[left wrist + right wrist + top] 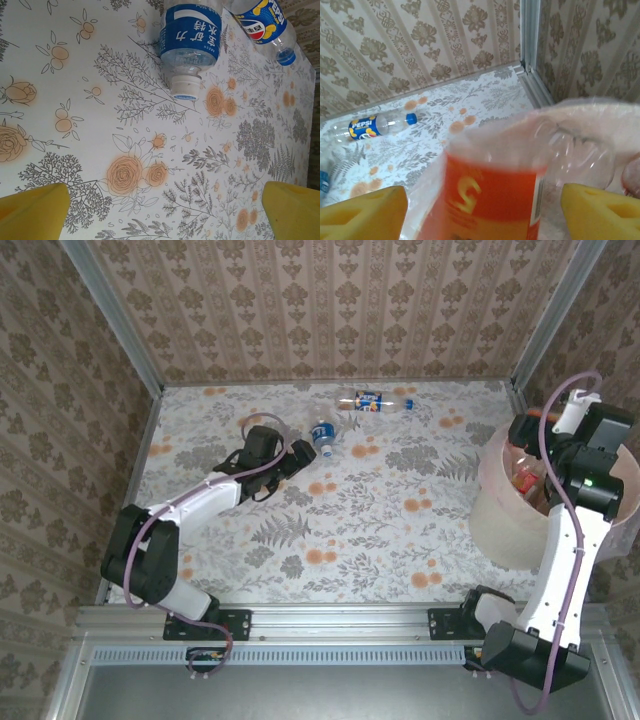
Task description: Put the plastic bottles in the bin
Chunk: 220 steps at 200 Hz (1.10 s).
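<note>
1. Lying on its side on the floral counter [400,530], a blue-labelled bottle [191,36] points its white cap toward the left wrist camera. It is a little ahead of the left fingers [31,214] and is not touched.
2. The left fingers are spread wide with nothing between them, only bare counter below.
3. A Pepsi bottle [262,19] lies beyond the blue one, near the back wall. In the overhead view the two are near each other but apart.
4. The right fingers [600,212] hang above the bin [500,530] at the right edge of the counter, also spread wide. An orange-labelled bottle [490,197] shows blurred between them and touches neither. It looks to be over or inside the pink liner [590,107], not gripped.
5. By my reading, the right side is at the drop step, while the left side is lined up to pick the blue-labelled bottle.
6. The next move for the left arm calls for going forward and down until the fingers straddle the bottle's body across its width, then closing on the label section, not on the cap.
7. The bottle is round and light, so a one-sided touch could roll it or push it toward the Pepsi bottle.
8. The bin is well apart from this bottle, at the opposite side of the counter, so the carry will be long.
</note>
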Each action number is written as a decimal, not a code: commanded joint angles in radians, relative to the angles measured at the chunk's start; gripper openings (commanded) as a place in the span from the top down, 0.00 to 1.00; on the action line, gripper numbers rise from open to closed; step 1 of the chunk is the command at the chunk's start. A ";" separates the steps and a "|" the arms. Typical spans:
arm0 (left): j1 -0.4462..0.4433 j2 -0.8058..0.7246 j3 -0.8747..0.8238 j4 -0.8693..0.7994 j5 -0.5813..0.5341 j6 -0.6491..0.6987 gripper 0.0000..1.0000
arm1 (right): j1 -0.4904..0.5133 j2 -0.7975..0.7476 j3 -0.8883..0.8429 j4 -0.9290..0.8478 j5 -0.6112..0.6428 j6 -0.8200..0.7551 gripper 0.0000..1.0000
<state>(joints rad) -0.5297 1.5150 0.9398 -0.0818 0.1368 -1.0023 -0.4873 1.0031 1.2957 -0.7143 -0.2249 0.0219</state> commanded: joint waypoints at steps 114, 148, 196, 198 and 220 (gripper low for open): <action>-0.016 0.127 0.115 -0.012 0.037 0.043 0.00 | 0.074 -0.007 0.070 0.042 -0.142 0.157 0.00; -0.022 0.184 0.188 -0.056 0.014 0.087 0.00 | 0.202 -0.023 0.029 0.138 -0.206 0.257 0.00; -0.050 0.292 0.353 -0.190 -0.065 0.185 0.00 | 0.489 -0.022 -0.081 0.331 -0.157 0.289 0.00; -0.051 0.297 0.360 -0.192 -0.067 0.190 0.00 | 0.495 -0.020 -0.084 0.337 -0.157 0.294 0.00; -0.045 0.364 0.425 -0.217 -0.086 0.230 0.00 | 0.563 0.011 -0.113 0.370 -0.155 0.310 0.00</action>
<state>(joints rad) -0.5785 1.8198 1.2987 -0.2234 0.0959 -0.8532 0.0189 0.9901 1.2125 -0.4469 -0.3901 0.2859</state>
